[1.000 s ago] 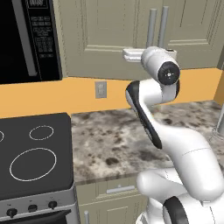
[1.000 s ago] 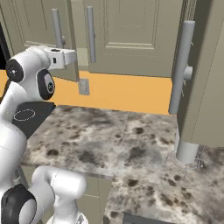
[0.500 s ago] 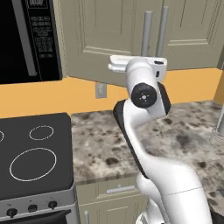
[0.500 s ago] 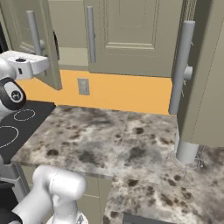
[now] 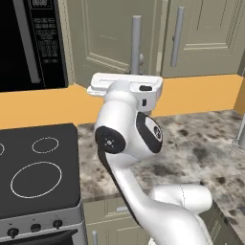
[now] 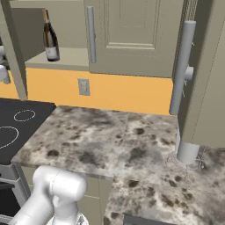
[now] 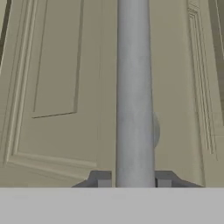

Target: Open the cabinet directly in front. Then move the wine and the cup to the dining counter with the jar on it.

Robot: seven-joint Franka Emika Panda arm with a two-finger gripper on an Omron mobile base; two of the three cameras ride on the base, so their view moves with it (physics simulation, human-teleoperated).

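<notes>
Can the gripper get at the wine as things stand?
Probably not yet. The gripper is shut on the left door's handle, so it's busy. The door is swung well open, though, and the wine stands exposed on the shelf; once released, the way looks free.

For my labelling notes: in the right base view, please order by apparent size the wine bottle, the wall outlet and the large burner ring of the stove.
1. Wine bottle, the tallest.
2. Large burner ring, cut by the picture edge, so unsure against the bottle.
3. Wall outlet, clearly smallest.
</notes>
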